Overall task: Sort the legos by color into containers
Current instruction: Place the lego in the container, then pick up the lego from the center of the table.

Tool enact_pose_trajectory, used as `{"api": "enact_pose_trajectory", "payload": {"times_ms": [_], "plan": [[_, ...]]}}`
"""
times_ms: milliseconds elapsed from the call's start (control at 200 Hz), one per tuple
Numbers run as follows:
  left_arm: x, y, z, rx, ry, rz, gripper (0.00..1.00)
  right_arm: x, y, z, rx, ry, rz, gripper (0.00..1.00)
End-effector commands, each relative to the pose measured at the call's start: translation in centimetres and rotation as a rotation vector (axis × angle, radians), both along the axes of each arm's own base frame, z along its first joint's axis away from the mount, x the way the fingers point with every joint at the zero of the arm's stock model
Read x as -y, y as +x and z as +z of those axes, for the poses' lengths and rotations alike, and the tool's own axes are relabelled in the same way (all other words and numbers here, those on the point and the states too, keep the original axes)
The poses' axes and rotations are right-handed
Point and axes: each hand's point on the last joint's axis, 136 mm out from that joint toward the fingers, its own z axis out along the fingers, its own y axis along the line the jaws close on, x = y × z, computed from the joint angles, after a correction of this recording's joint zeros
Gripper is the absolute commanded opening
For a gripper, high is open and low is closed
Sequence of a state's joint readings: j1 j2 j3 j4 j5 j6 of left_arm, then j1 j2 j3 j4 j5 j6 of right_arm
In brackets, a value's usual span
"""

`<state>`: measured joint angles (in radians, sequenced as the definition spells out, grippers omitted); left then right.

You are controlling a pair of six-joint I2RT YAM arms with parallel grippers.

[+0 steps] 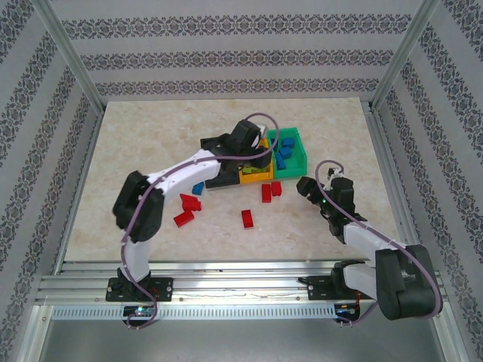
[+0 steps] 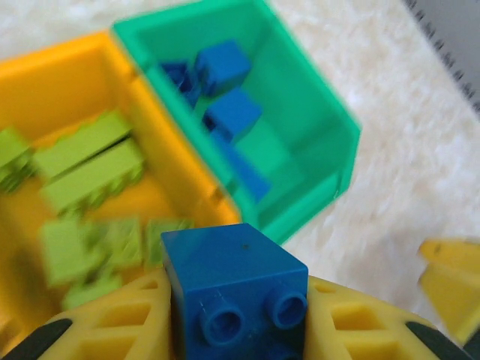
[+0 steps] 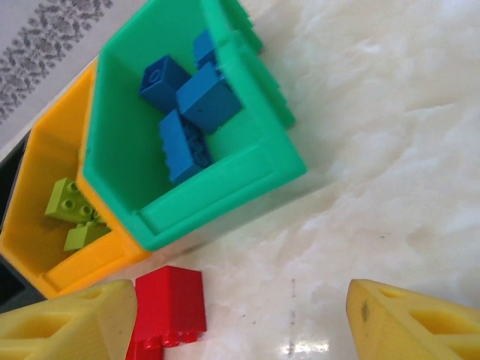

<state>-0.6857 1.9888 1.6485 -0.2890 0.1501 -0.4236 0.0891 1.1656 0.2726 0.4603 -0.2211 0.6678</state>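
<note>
Your left end effector (image 2: 236,326) is clamped on a blue brick (image 2: 234,274), studs toward the camera. It hangs over the near edge of the yellow bin (image 2: 71,71), close to the wall shared with the green bin (image 2: 330,161). Lime bricks (image 2: 86,157) lie in the yellow bin and blue bricks (image 3: 191,112) in the green one. The black bin (image 1: 223,181) sits at the left end of the row, mostly hidden by your arm.

Your right end effector (image 3: 240,322) has its jaws apart with nothing between them. It is low over the desk (image 1: 151,136), near the green bin's front corner. One red brick (image 3: 172,304) lies just beside a finger. More red bricks (image 1: 247,218) and a loose blue one (image 1: 198,188) lie on the desk in front of the bins.
</note>
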Motion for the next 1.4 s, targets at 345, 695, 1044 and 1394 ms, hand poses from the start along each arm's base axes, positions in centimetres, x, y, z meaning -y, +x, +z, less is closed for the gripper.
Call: {"api": "enact_pose_trajectory", "payload": {"times_ms": [345,695,1044,1394], "plan": [[7.8,5.9,0.8,-0.054,-0.098,-0.014,0.67,-0.8,0.2,0.6,0.027,0.11,0.028,0.74],[3.6,2.8,3.9,0.016,-0.026,0.015,0.69,-0.8,0.2,0.6,0.03,0.103,0.031,0.74],[-9.0,-5.2,0.8,0.072,0.075,0.235,0.67,-1.2,-0.1,0.1,0.016,0.11,0.049,0.74],[-21.1,-9.7,-4.7,-0.145,0.244,0.326,0.66,-1.8,0.0,0.4,0.025,0.092,0.068,0.74]]}}
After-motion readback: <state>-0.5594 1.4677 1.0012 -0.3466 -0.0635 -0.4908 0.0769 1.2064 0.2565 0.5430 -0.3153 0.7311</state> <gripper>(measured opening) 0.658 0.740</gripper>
